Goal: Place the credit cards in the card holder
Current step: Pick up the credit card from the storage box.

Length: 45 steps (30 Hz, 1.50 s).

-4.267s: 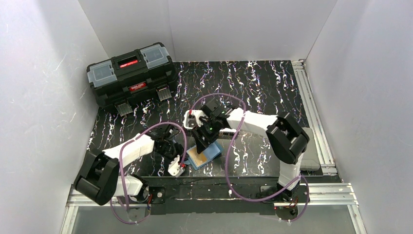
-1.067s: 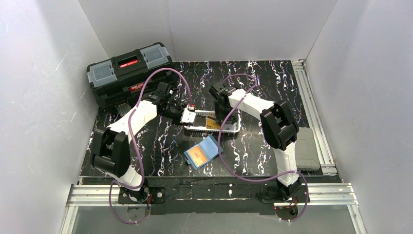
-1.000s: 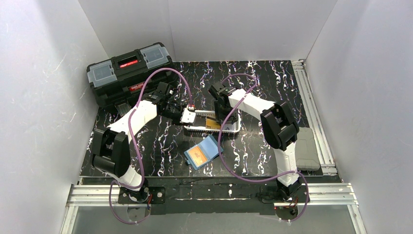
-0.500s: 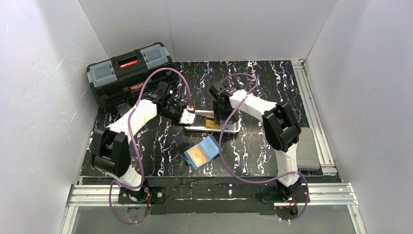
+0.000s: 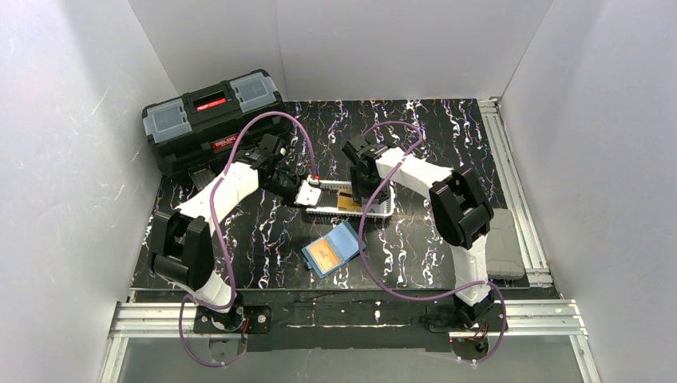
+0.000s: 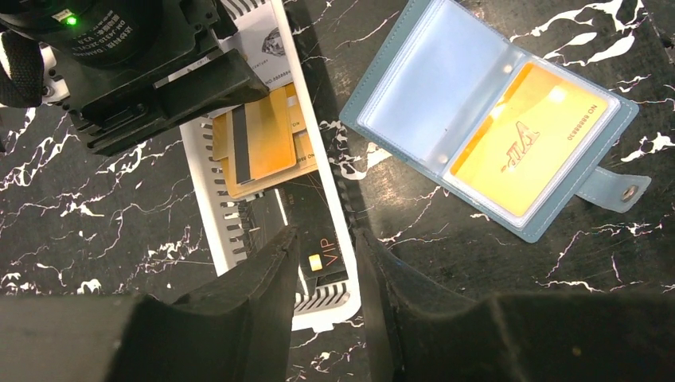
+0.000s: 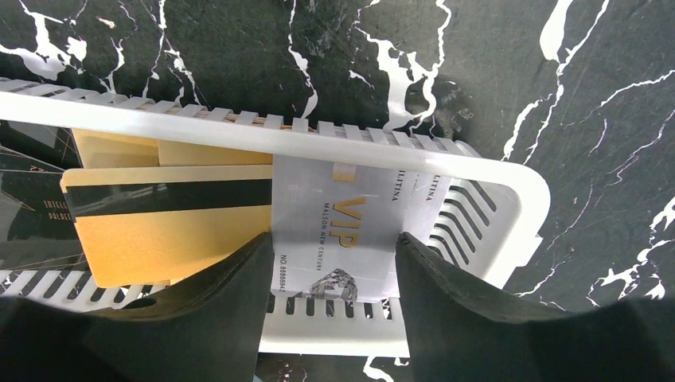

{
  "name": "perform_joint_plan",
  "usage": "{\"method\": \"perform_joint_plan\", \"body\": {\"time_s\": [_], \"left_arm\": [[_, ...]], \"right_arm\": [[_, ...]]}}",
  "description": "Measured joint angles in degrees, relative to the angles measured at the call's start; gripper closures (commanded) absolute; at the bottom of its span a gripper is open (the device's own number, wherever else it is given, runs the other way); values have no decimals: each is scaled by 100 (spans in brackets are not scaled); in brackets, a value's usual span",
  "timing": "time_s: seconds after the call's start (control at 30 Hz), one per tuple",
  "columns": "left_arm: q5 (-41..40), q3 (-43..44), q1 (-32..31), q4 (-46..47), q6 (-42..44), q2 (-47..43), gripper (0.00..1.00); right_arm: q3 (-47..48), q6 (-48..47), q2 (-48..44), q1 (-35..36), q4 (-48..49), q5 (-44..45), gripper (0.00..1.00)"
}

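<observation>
The right end effector (image 7: 334, 251) stands wide, fingers straddling the pale plastic VIP card (image 7: 334, 211), which lies flat in the white slotted plastic basket (image 7: 485, 187). The orange striped plastic card (image 7: 167, 227) abuts it on the left. Closing could snag both or skid off. The left end effector (image 6: 326, 239) sits narrow astride the basket wall; whether it pinches, I cannot tell. Beyond it, on the table (image 6: 477, 278), the teal booklet card holder (image 6: 446, 72) lies open.

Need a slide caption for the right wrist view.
Open right claw flanks the pale VIP card in the white basket.
</observation>
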Motion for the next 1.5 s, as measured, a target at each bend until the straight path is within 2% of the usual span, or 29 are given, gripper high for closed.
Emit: {"method": "perform_joint_plan", "body": {"time_s": [0.2,0.33,0.93,1.23,1.33,1.5], "left_arm": [[0,0,0,-70,94,0,69],[-2,0,-4,-140,153,2,70],[-2,2,-33,-369,439,31,70],[-20,2,-44,-413,621,57,70],[-79,-2,-44,-264,669,105,70],[-190,-15,-46,63,791,256,70]], "right_arm": [[-22,-2,0,0,66,-98,38],[-37,-2,-7,0,111,-153,44],[-70,-24,-442,0,170,-269,44],[-146,-94,-483,0,302,-439,33],[-179,-146,-483,-2,459,-765,25],[-125,-227,-439,-7,590,-1309,22]]}}
